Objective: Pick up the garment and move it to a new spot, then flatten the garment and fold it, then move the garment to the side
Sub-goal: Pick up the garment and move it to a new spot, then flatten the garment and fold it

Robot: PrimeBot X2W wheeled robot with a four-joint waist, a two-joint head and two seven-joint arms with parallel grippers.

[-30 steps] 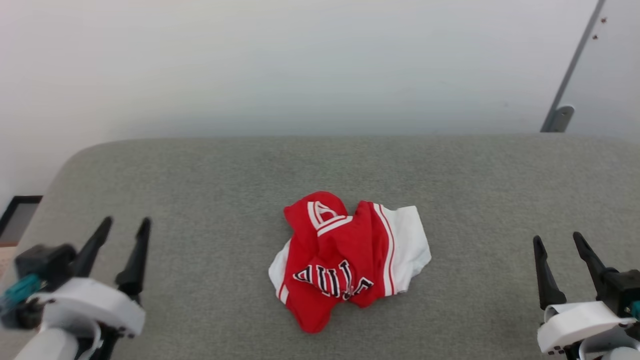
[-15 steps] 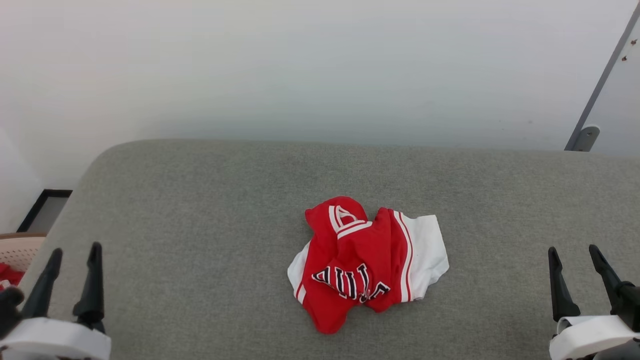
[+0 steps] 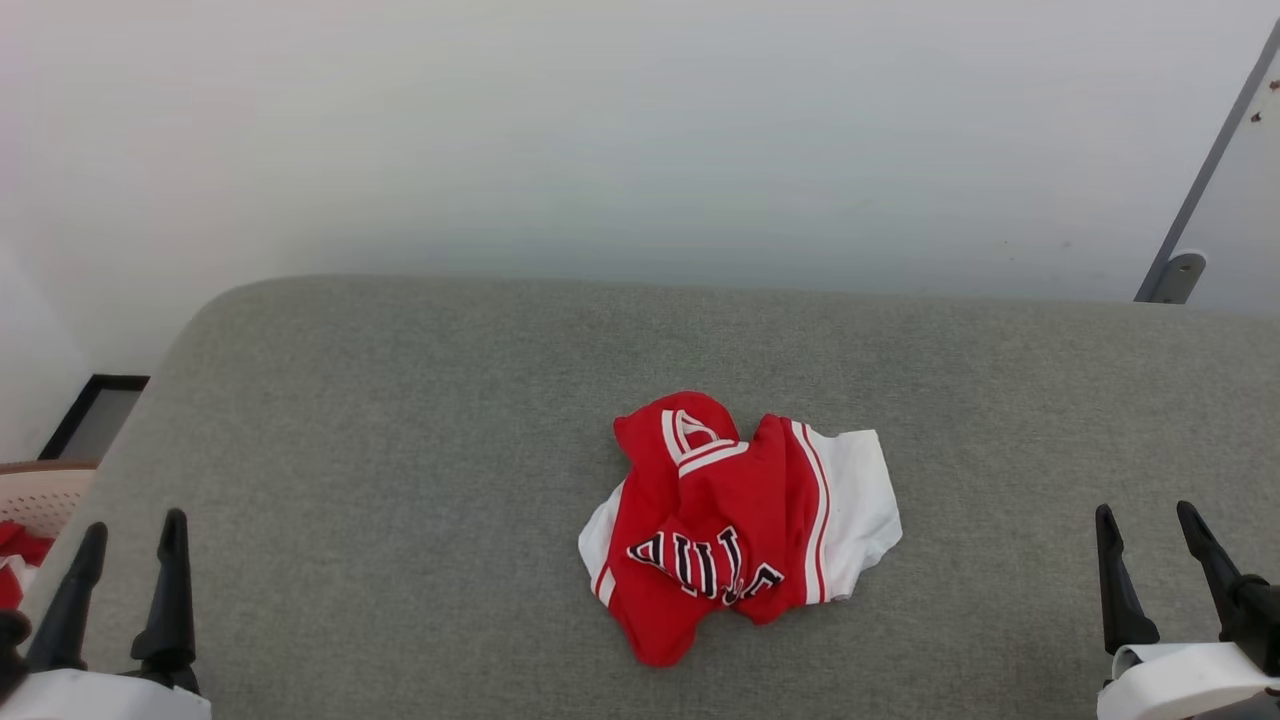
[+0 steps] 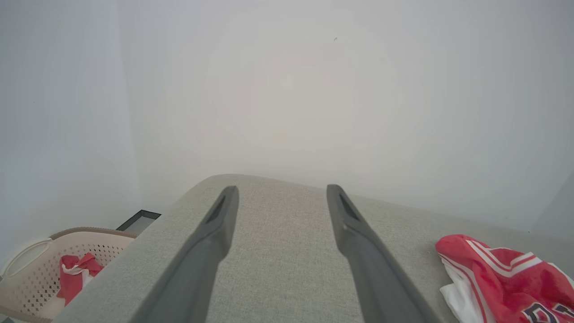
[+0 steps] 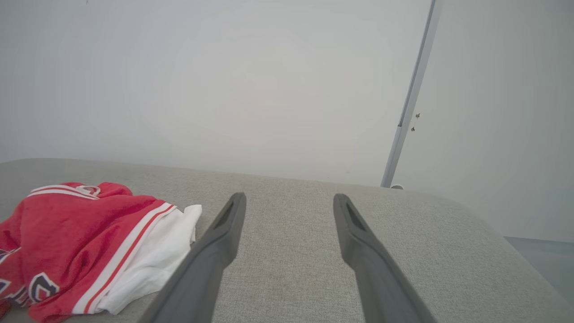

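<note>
**A:** Where's the garment?

**B:** The crumpled red jersey shirt [image 3: 740, 525], with white short sleeves and red-white striped trim, lies in a heap near the middle of the long grey fabric-covered cushion [image 3: 400, 450]. It sits somewhat toward the front edge. Black lettering outlined in white shows on a fold at the near side (only partly readable). One white sleeve spreads out on the robot's right.

**A:** And the grippers?

**B:** The left gripper [image 3: 135, 525], with its two long dark fingers, sits at the lower left of the head view over the cushion's left front corner. Its fingers are spread apart, with bare fabric showing between them. The right gripper [image 3: 1145, 512] sits at the lower right, also spread over bare fabric. They are on either side of the shirt, well apart from it.

**A:** What's around that?

**B:** A beige perforated plastic basket [image 4: 31, 269] sits below and beside the cushion's left end, with a small red-and-white cloth [image 4: 74, 273] inside. A plain white wall [image 3: 600, 150] stands behind, and a slanted grey metal bar [image 3: 1200, 180] runs down it at the far right.
</note>
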